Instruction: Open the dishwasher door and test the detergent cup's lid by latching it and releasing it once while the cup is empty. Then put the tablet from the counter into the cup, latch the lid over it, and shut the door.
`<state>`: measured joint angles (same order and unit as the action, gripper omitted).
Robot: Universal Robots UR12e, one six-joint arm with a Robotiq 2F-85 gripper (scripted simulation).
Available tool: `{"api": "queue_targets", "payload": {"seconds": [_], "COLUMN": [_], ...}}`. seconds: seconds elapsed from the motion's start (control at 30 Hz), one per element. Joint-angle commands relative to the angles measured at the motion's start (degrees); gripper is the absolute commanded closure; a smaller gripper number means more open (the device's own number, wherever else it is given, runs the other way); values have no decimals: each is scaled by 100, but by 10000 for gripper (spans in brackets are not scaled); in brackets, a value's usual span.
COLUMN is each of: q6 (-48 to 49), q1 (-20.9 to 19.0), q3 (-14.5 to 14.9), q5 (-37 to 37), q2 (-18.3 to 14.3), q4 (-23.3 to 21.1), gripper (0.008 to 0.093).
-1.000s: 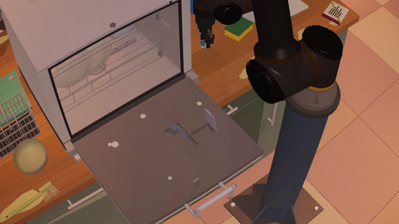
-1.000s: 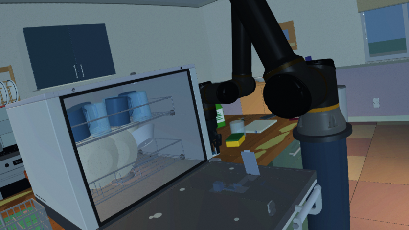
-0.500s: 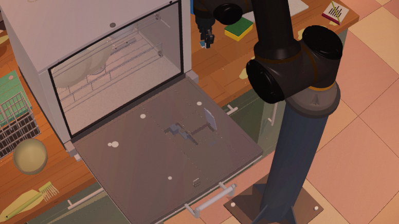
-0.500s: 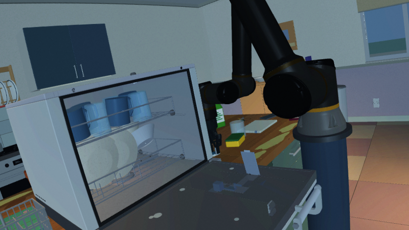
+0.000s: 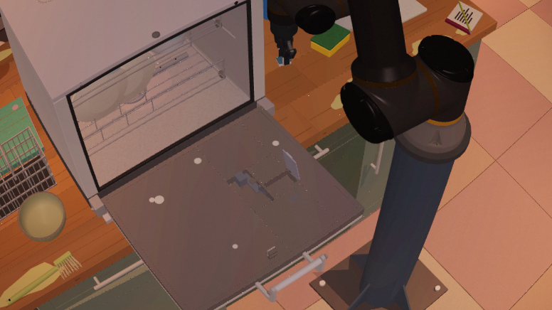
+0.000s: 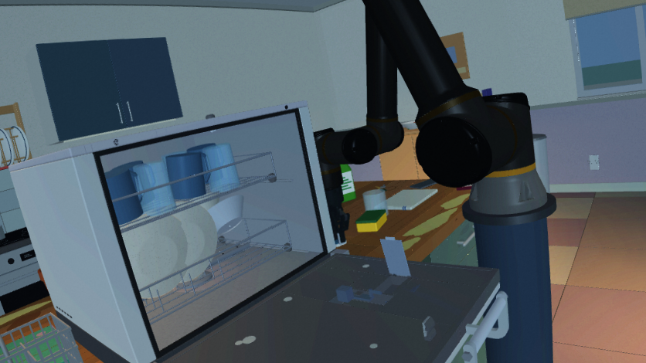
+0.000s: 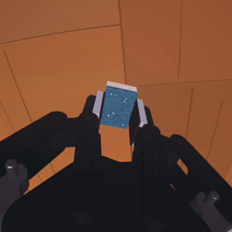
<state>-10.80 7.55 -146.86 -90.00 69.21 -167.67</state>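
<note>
The blue speckled tablet [image 7: 119, 106] sits between my two finger pads, which are closed against its sides over the wooden counter. My gripper [image 5: 284, 59] hangs low over the counter just right of the dishwasher [image 5: 127, 77], behind the open door [image 5: 231, 204]. The door lies flat. On it the detergent cup [image 5: 270, 179] is open and empty, its lid [image 5: 291, 165] standing upright at the cup's right end. A small latch block [image 5: 242, 178] sits between the cup and the door's handle.
The dishwasher's right wall [image 6: 316, 180] stands close beside my gripper. A yellow-green sponge [image 5: 330, 39] lies on the counter to the right, with a green bottle [image 6: 347, 183], a small cup [image 6: 375, 200] and a white board [image 6: 412, 198] behind. My arm's column [image 5: 405, 216] stands right of the door.
</note>
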Motion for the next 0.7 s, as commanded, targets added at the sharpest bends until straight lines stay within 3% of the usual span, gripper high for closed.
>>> {"api": "queue_targets", "payload": {"seconds": [0.0, 0.33, 0.67], "q6": [0, 0, 0], "q1": [0, 1, 1], "q3": [3, 3, 4], "q5": [1, 1, 1], "q2": [0, -3, 2], "q4": [-1, 0, 8], "gripper": [739, 934, 934]}}
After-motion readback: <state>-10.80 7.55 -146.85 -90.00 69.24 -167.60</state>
